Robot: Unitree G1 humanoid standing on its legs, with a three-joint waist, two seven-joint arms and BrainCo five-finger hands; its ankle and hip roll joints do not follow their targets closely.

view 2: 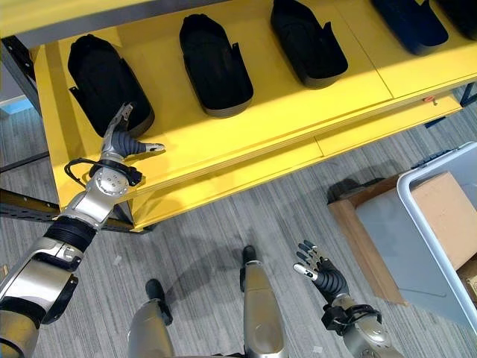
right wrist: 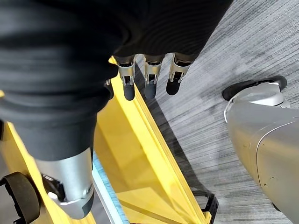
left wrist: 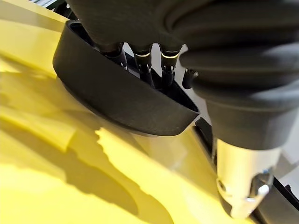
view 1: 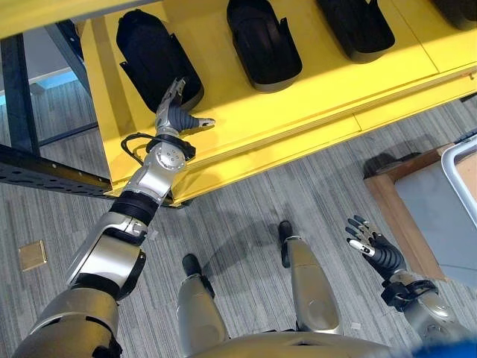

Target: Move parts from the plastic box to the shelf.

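Black parts are lying in a row on the yellow shelf [view 2: 246, 142]; the leftmost part [view 2: 104, 78] is sitting at its left end. The left hand [view 2: 123, 142] is touching that part's near edge, fingers straight, thumb apart. The right hand [view 2: 320, 272] is hanging over the floor, fingers relaxed, holding nothing, near the plastic box [view 2: 447, 246].

The left arm reaches up and forward, its left hand [view 1: 177, 113] with fingers straight (thumb splayed aside). The right hand [view 2: 322, 273] hangs low, fingers relaxed and empty.
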